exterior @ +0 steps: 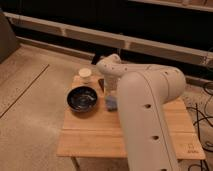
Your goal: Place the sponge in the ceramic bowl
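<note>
The sponge (110, 104), a small blue block, lies on the wooden table (95, 135) just right of the ceramic bowl (83, 98). The bowl is wide, dark and glossy, with nothing showing inside it. My gripper (112, 94) hangs down from the white arm's wrist directly over the sponge. The arm's bulk covers most of it. Whether it touches the sponge cannot be made out.
A cream-white cup (85, 75) stands at the table's back left corner. A small black object (101, 84) lies between the cup and the arm. The thick white arm (150, 115) covers part of the table's right half. Concrete floor surrounds the table, and a dark wall runs behind it.
</note>
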`<control>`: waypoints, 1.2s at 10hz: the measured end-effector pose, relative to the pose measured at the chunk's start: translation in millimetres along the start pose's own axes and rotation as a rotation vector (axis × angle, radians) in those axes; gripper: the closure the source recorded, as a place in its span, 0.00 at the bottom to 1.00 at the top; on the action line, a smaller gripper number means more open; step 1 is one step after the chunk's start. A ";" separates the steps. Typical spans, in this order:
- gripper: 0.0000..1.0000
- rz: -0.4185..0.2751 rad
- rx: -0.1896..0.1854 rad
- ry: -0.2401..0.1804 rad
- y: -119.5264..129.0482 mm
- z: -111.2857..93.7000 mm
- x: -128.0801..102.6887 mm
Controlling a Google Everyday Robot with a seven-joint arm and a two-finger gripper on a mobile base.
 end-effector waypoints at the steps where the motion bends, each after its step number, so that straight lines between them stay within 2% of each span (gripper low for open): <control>1: 0.35 0.009 0.000 0.008 -1.7 2.7 -0.8; 4: 0.35 -0.006 0.017 0.019 -1.3 6.8 -3.2; 9: 0.35 -0.017 -0.003 0.053 14.8 17.1 -3.8; 12: 0.35 -0.025 0.007 0.079 17.7 24.7 -0.6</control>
